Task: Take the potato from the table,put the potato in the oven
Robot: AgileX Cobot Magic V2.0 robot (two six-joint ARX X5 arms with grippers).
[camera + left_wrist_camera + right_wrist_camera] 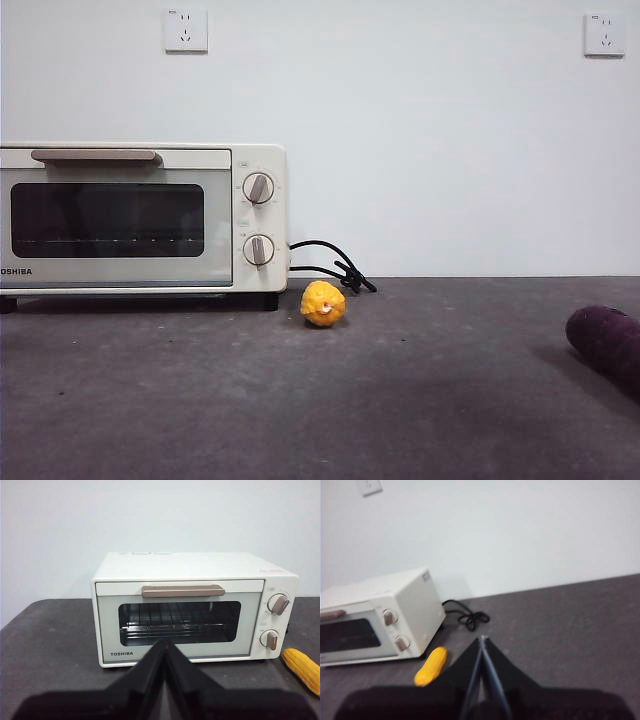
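Just ahead of the shut left gripper (165, 644): bare table (50, 650), then oven (195, 610) squarely facing, door closed. Beyond the right gripper (481, 639), likewise shut: yellow corn cob (431, 666) nearest, oven farther, black cord (470, 617) behind.

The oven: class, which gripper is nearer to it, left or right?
Left. The left gripper faces the oven door squarely, close by; the right gripper is farther off, past the oven's knob end and the corn cob.
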